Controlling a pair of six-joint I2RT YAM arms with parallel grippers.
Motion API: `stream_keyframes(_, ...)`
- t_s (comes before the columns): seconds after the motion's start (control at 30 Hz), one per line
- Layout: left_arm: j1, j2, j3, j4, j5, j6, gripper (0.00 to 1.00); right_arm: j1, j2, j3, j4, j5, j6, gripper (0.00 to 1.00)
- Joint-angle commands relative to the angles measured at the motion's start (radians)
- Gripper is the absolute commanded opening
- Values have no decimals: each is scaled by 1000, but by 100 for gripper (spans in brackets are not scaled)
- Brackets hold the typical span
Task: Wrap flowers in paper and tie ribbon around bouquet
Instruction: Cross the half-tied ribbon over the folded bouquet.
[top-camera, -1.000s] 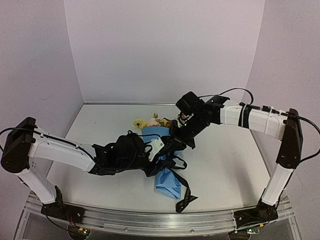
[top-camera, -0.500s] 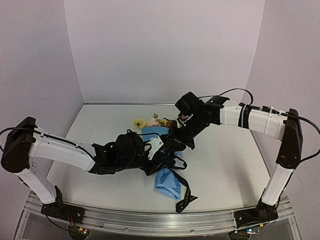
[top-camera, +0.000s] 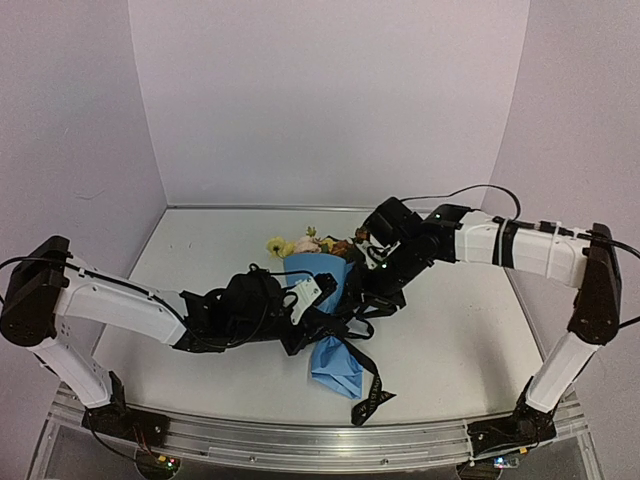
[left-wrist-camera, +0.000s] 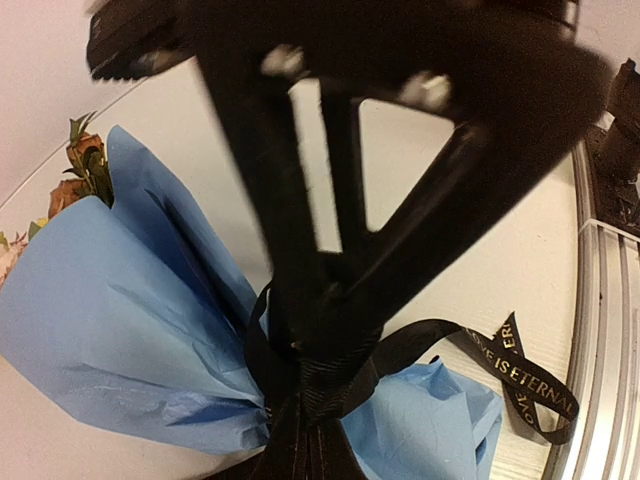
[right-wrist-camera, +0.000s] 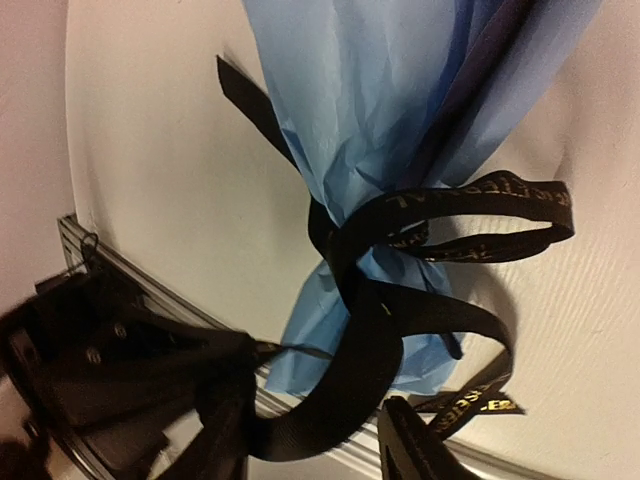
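Nearest the arms' bases, the lettered tail of the ribbon (top-camera: 372, 395) lies on the surface (top-camera: 450, 340), just beside the narrow tip of the bouquet (top-camera: 320, 272). The bouquet lies flat with that tip toward the near edge. At the bouquet's neck the ribbon circles the light-blue paper (left-wrist-camera: 130, 330) and crosses itself in slack, open loops, not visibly cinched, and that is the main risk. The left end effector (left-wrist-camera: 315, 375) is clamped shut on the ribbon right at the neck. The right end effector (right-wrist-camera: 320, 445), at the bouquet's right side, has its fingers apart, with a band of ribbon running between them ungripped. A pull from the left alone would likely drag or swing the light bouquet, or slide the loop down the taper and off the tip, letting the cone spring open. A hard tug could crush the thin paper. At the bouquet's far, wide end the flowers (top-camera: 300, 243) show above the paper. From overhead both arms cover the neck, and each wrist view is partly blocked by the other arm's blurred gripper. Whether a true knot exists, how many turns there are, and where the other ribbon end runs cannot be told; the stems are hidden inside.
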Motion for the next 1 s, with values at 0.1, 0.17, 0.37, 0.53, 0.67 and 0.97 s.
stream_keyframes(0.1, 14, -81, -37, 19, -54, -82, 0, 7, -249, -332, 237, 123, -365, 53)
stream_keyframes(0.17, 14, -88, -40, 17, -56, -91, 0, 6, -273, -431, 327, 131, -431, 54)
stream_keyframes(0.37, 16, -87, -33, 9, -58, -101, 0, 9, -230, -605, 552, 138, -518, 50)
stream_keyframes(0.53, 16, -83, -20, -7, -54, -105, 0, 18, -140, -654, 702, 126, -486, 44)
stream_keyframes(0.67, 17, -86, -13, -25, -56, -104, 0, 47, -102, -675, 757, 166, -487, 42)
stream_keyframes(0.97, 17, -107, -14, -40, -50, -106, 0, 53, -126, -714, 764, 240, -449, 6)
